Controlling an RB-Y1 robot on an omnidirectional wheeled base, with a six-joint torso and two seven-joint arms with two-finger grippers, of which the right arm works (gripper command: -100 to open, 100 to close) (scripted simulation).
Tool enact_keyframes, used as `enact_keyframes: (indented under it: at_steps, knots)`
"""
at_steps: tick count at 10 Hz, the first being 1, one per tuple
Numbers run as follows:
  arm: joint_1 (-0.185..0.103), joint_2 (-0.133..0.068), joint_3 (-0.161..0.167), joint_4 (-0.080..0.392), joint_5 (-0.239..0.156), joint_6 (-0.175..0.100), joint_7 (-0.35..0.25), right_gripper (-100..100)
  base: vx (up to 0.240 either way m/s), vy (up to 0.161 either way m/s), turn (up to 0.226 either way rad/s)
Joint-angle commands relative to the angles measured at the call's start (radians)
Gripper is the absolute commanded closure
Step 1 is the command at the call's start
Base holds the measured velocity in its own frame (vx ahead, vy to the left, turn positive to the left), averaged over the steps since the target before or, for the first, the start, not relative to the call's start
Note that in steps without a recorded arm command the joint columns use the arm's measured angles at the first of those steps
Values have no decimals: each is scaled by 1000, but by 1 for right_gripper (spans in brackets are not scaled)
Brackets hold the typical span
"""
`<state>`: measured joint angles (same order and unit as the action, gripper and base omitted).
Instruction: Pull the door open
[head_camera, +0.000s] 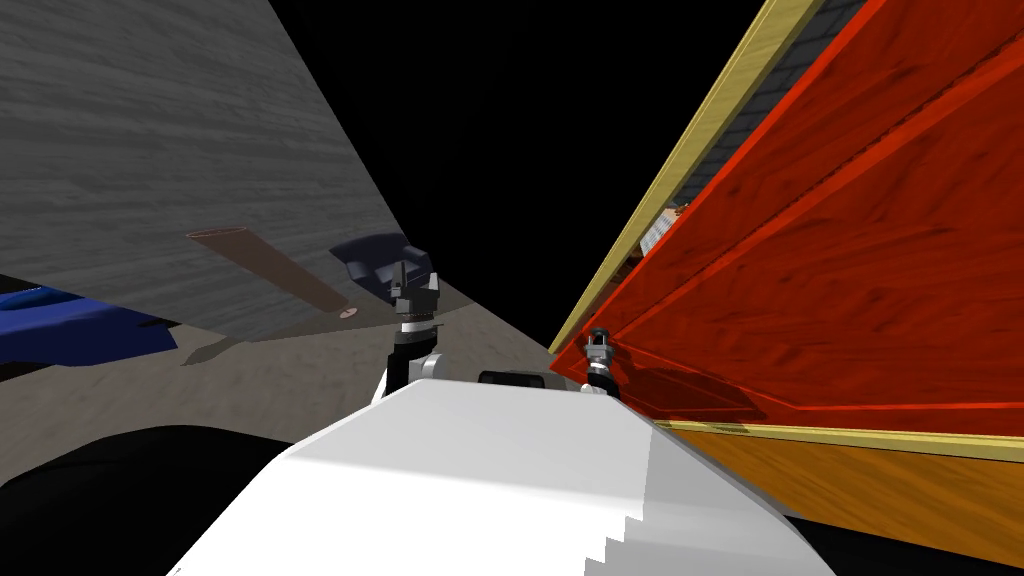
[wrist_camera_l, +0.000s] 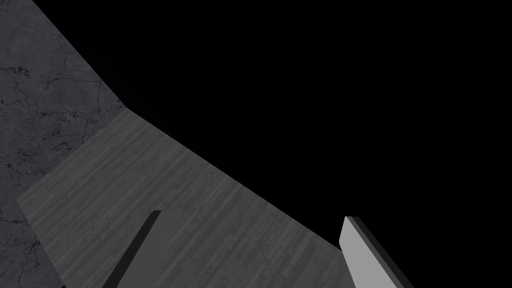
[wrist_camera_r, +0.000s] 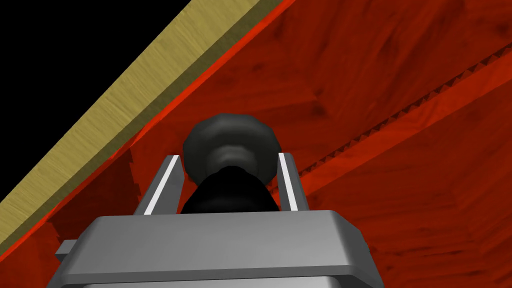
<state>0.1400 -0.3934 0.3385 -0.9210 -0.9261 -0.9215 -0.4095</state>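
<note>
Now the right end effector (wrist_camera_r: 228, 157) clamps the dark knob (wrist_camera_r: 230, 140) on the red door (wrist_camera_r: 380, 75); the left end effector (wrist_camera_l: 252, 215) is spread wide.

The body of the right hand (wrist_camera_r: 228, 156) hides the near end of the dark knob (wrist_camera_r: 230, 135).

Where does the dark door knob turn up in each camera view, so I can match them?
Head view: the dark knob sits just right of centre, at the red door's near edge, held by the right hand.
Right wrist view: the dark knob is clamped in the right hand, against the red door.
Left wrist view: the left hand faces a grey wall instead.
Shared landmark: the yellow door frame.
</note>
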Motion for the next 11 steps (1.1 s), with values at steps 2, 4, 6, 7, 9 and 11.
enact_keyframes:
  at_steps: [2,4,6,7,9,11]
  knots:
    - [3,2,9,3,-11,1,-70,100,-23,-6,26]
    - [2,1,13,3,-17,0,-109,100,-33,-9,28]
    - [0,1,16,3,-23,-1,-149,100,-29,-6,22]
    - [-1,0,20,3,-30,-2,-188,100,-24,-7,26]
    - [-3,-1,23,3,-36,-2,-228,100,-31,-12,32]
    - [-4,-2,27,3,-42,-3,-267,100,-22,-8,20]
